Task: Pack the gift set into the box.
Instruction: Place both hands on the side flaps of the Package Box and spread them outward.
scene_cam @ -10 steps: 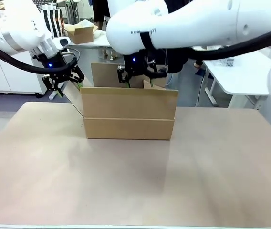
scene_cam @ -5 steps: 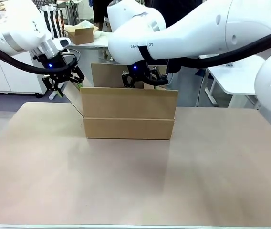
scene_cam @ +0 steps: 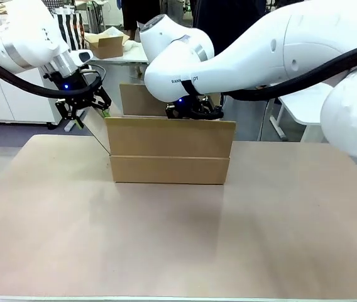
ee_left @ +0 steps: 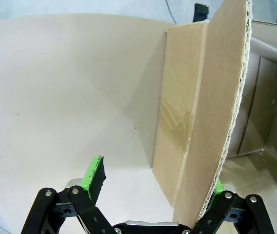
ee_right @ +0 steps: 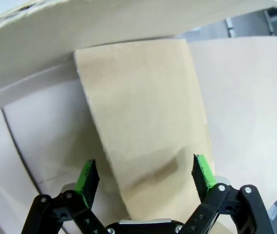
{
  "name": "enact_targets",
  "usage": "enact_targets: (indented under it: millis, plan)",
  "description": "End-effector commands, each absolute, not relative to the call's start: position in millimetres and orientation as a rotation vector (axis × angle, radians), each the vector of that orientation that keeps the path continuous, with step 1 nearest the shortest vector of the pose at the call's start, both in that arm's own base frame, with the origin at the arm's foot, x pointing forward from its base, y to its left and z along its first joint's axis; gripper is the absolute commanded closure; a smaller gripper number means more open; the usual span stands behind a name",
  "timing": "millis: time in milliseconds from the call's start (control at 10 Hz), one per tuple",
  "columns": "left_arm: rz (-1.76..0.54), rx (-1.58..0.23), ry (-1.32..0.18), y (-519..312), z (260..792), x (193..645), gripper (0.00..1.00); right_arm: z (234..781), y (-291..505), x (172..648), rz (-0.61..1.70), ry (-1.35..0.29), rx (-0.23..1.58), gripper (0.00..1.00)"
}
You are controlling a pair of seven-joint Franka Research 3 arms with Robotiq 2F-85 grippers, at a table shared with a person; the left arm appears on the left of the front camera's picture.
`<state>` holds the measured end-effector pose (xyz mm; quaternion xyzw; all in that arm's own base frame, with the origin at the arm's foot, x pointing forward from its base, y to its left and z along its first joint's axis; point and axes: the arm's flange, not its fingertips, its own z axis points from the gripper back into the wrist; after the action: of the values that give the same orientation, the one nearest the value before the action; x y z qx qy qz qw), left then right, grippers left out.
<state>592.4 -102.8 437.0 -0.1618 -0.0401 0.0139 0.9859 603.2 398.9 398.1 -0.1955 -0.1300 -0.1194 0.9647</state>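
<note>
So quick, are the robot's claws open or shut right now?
Left gripper: open, the box flap stands between its fingers.
Right gripper: open, a cardboard panel between its fingers, not pinched.

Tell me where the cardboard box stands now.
In the front view, the cardboard box stands far back on the table, with the left hand at its left flap and the right hand behind its raised near flap.

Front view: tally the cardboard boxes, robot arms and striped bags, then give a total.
Cardboard boxes: 2 (large box in front, small box far behind)
Robot arms: 2 (left arm, right arm)
Striped bags: 1 (striped bag)
Total: 5
</note>
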Motion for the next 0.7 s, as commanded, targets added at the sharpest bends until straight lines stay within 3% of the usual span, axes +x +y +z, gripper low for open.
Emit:
enact_targets:
  millis: [0, 600]
  plan:
    - [0.039, -0.312, -0.078, -103, 437, 591, 0.0, 401, 402, 608, -0.283, -0.309, -0.441, 0.0]
    - [0.039, -0.312, -0.078, -103, 437, 591, 0.0, 422, 362, 600, -0.317, -0.322, -0.467, 0.0]
